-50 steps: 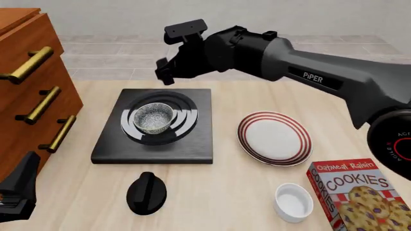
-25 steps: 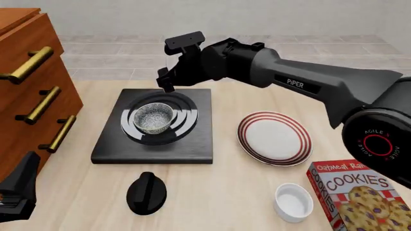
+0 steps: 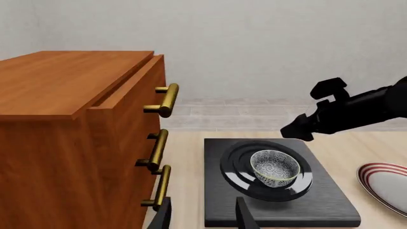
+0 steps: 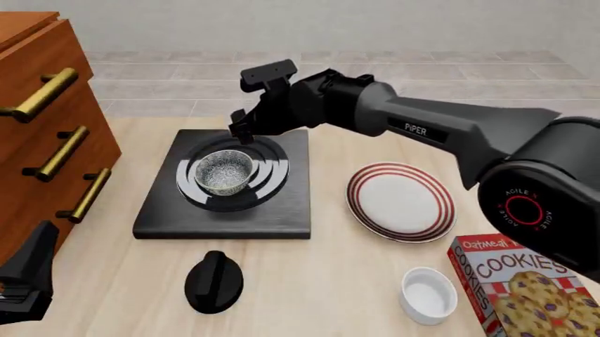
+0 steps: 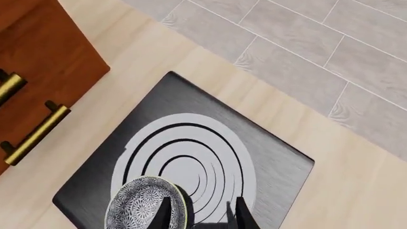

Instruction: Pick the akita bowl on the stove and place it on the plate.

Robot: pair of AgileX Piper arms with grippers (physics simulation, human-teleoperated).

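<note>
The akita bowl (image 4: 223, 172), speckled grey-and-white inside, stands upright on the burner rings of the black stove (image 4: 281, 210). My right gripper (image 4: 240, 130) hangs open just above the stove's far edge, a little behind the bowl and apart from it. In the right wrist view the open gripper (image 5: 202, 217) looks down on the stove (image 5: 273, 162), with the bowl (image 5: 143, 205) just beside one finger. The red-ringed plate (image 4: 401, 201) lies to the right of the stove. My left gripper (image 4: 24, 281) rests open at the front left; its own view shows the gripper (image 3: 203, 217), the bowl (image 3: 275, 167) and the plate (image 3: 384, 183).
A wooden dresser (image 4: 47, 133) with brass handles stands along the left. A black knob (image 4: 213, 281) sits in front of the stove. A plain white small bowl (image 4: 428, 295) and a cookies box (image 4: 525, 284) are at the front right.
The right arm has reached further forward and sunk, bringing its gripper down from above the stove's back edge to close behind the bowl. The left arm and the bowl have not moved.
</note>
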